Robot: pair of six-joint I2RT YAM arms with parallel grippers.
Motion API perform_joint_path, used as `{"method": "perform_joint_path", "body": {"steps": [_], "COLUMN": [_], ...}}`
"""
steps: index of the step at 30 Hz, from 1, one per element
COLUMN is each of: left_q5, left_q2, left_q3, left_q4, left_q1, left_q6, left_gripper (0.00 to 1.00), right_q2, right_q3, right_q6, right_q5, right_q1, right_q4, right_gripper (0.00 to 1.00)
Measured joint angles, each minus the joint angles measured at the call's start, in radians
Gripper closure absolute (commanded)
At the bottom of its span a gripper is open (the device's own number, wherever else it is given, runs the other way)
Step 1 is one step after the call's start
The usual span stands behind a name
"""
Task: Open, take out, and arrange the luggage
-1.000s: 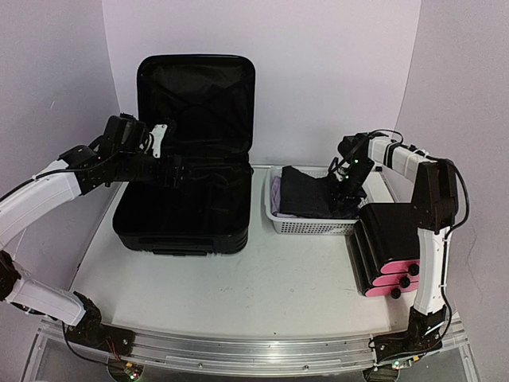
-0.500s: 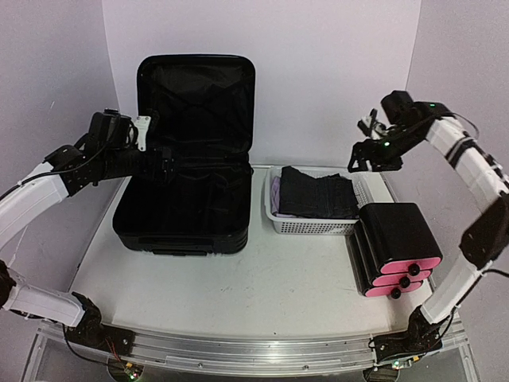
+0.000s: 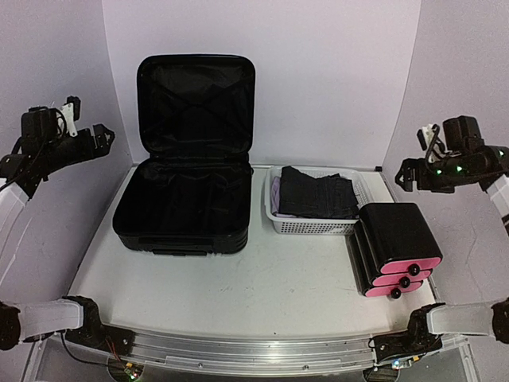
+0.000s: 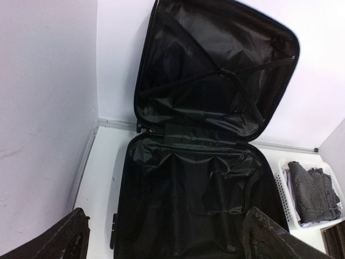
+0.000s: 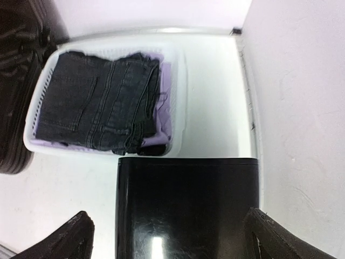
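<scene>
The luggage [image 3: 184,208], a large black hard-shell suitcase, lies open on the table's left half, its lid [image 3: 197,103] upright against the back wall. Only black fabric lining [image 4: 194,194] and straps show inside. My left gripper [image 3: 102,137] hangs open in the air at the far left, above and clear of the suitcase; in the left wrist view its fingers [image 4: 60,242] frame the case's base from above. My right gripper [image 3: 404,172] is open at the far right, raised above the black box, nothing between its fingers [image 5: 272,237].
A white mesh basket [image 3: 312,226] right of the suitcase holds folded dark jeans [image 5: 97,102] on a lilac garment [image 5: 163,116]. A black box with pink drawer fronts [image 3: 396,237] stands at the right front. Walls close in on both sides.
Both arms have pulled up and outward, the left away from the suitcase, the right away from the basket. Both grippers have opened wide.
</scene>
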Motion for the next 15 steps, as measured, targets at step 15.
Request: {"method": "perform_joint_path", "body": {"steps": [15], "left_q5": [0.04], "left_q2": [-0.441], "left_q3": [0.064], "left_q4": [0.169], "left_q1": [0.001], "left_q6": [0.127], "left_gripper": [0.01], "right_q2": [-0.532], "right_q3": [0.038], "right_q6": [0.014], "right_q5": [0.119], "right_q1": [0.0], "right_q4": [0.109], "right_gripper": [0.02]}}
